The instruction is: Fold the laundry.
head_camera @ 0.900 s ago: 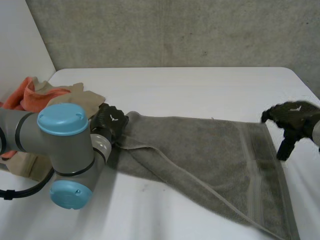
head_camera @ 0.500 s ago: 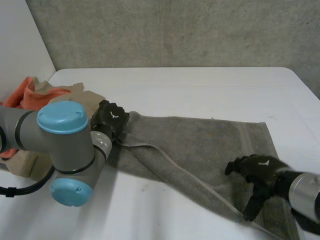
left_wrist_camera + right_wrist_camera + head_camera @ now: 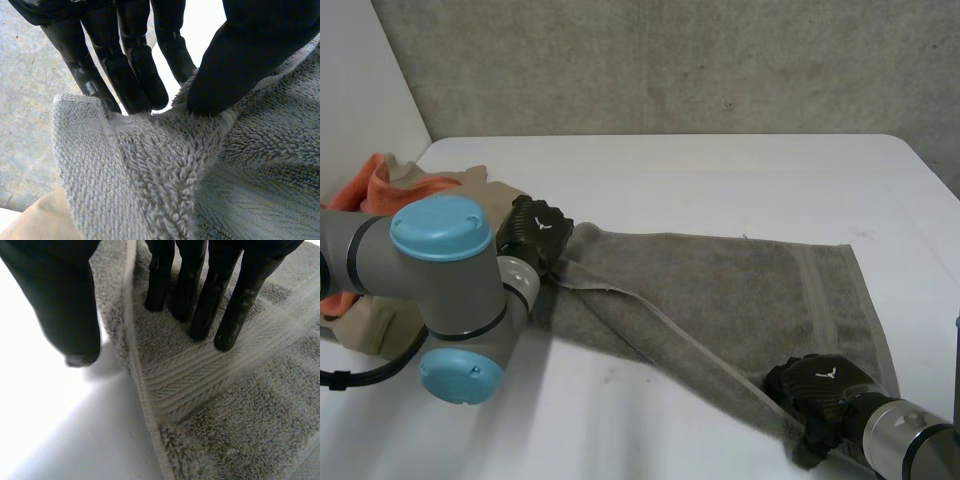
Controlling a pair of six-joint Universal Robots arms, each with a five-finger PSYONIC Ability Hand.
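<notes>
Towel [image 3: 720, 290] is grey terry cloth, matt, with a shaggy looped pile and a flat woven band [image 3: 200, 375] near its right end (ribbed, smoother than the pile). Left hand [image 3: 538, 232] and right hand [image 3: 818, 390] look like black moulded plastic, mostly matt with a slight sheen on the fingers; the left arm joint is smooth grey with a light-blue cap [image 3: 440, 225], and the right wrist has a silvery metal collar [image 3: 888, 442]. Table [image 3: 720, 180] is smooth matt white, the wall [image 3: 670, 60] is rough mottled concrete, and the far-left heap is soft orange cloth [image 3: 375, 195] and beige cloth [image 3: 480, 190].
</notes>
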